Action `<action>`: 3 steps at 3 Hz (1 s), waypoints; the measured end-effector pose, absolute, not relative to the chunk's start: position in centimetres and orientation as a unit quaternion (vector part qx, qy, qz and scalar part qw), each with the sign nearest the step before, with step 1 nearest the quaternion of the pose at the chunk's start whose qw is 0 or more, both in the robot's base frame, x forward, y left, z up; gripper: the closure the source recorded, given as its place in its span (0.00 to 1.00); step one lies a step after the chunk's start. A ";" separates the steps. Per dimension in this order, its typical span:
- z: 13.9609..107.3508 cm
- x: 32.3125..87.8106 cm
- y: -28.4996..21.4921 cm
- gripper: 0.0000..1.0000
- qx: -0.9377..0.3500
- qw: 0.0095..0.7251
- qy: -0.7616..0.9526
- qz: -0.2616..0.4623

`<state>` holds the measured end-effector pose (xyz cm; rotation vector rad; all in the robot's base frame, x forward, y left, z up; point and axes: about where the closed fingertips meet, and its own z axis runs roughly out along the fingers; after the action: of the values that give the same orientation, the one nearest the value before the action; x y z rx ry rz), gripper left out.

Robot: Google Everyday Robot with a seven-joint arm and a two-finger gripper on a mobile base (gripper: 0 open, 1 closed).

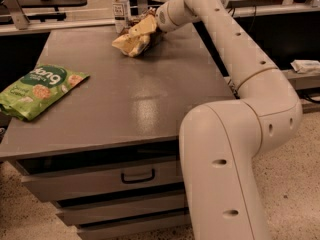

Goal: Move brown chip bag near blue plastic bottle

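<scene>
The brown chip bag (134,37) lies tilted at the far end of the grey table (145,104), its cream-yellow end facing me and its dark end under the arm. My gripper (151,29) is at the bag's right upper end, open, mostly hidden behind the bag. The blue plastic bottle (120,7), clear with a white label, stands upright at the table's far edge, just left of and behind the bag, a short gap apart.
A green snack bag (41,89) lies flat at the table's left edge. My arm reaches over the table's right side. Drawers with a handle (137,176) sit below the front. A rail and shelves run behind the table.
</scene>
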<state>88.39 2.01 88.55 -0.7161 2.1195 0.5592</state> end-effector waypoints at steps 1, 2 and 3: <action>88.5 88.5 1.9 0.00 -0.283 0.405 0.841 0.222; 90.3 88.4 0.2 0.00 -0.287 0.421 0.834 0.211; 93.9 87.0 -3.6 0.00 -0.302 0.450 0.817 0.198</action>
<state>87.00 -3.57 93.87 -0.7458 2.0206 0.4892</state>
